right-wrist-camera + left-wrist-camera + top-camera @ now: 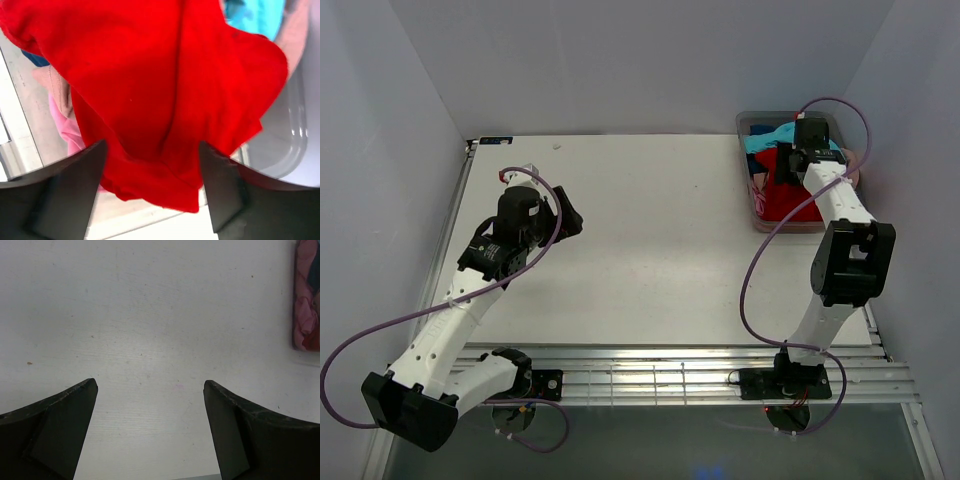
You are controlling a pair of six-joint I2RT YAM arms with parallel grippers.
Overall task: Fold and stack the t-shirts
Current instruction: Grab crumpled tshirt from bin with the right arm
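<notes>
A bright red t-shirt (786,204) lies crumpled on top of the pile in the clear bin (751,121) at the far right. In the right wrist view it (150,75) fills the frame, over turquoise (255,15), bright pink (62,127), dusty pink (54,85) and dark blue (34,58) cloth. My right gripper (782,172) hangs open just above the red shirt, its fingers either side of the hem (152,147), holding nothing. My left gripper (568,222) is open and empty over the bare table at the left (150,385).
The white table (650,240) spreads between the arms. The bin's near wall (285,140) curves round the shirts; its side with pink cloth shows at the left wrist view's right edge (306,295). A metal rail (670,375) runs along the near edge.
</notes>
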